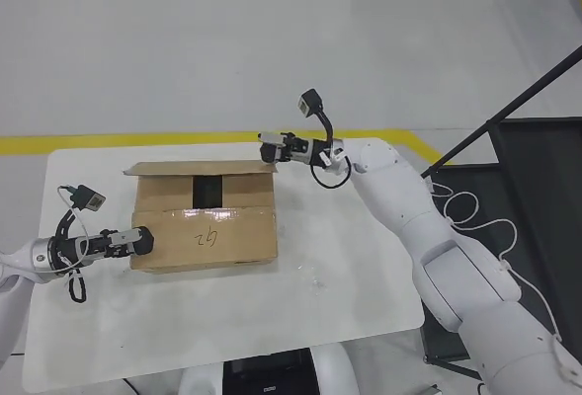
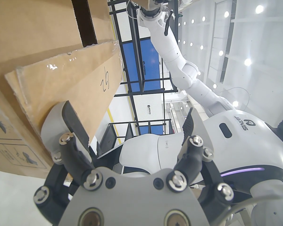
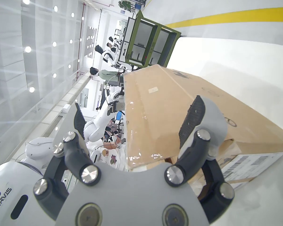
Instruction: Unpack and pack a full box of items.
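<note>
In the top view, you had the box (image 1: pixel 207 232) well inside the table (image 1: pixel 221 326) edges, with a dark gap between its flaps and the contents unseen. The left gripper (image 1: pixel 144 240) stood at its left end and the right gripper (image 1: pixel 268 145) at its far right corner. In the left wrist view, the fingers were apart, one beside a flap edge. In the right wrist view, the fingers were apart and the flap corner was close.

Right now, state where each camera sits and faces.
Top view: above the arms, looking down on table, cardboard box, left gripper, right gripper.
Left wrist view: behind the open left gripper, facing across the box to the right gripper.
Right wrist view: behind the open right gripper, facing across the box to the left gripper.
All share the box and both grippers.
</note>
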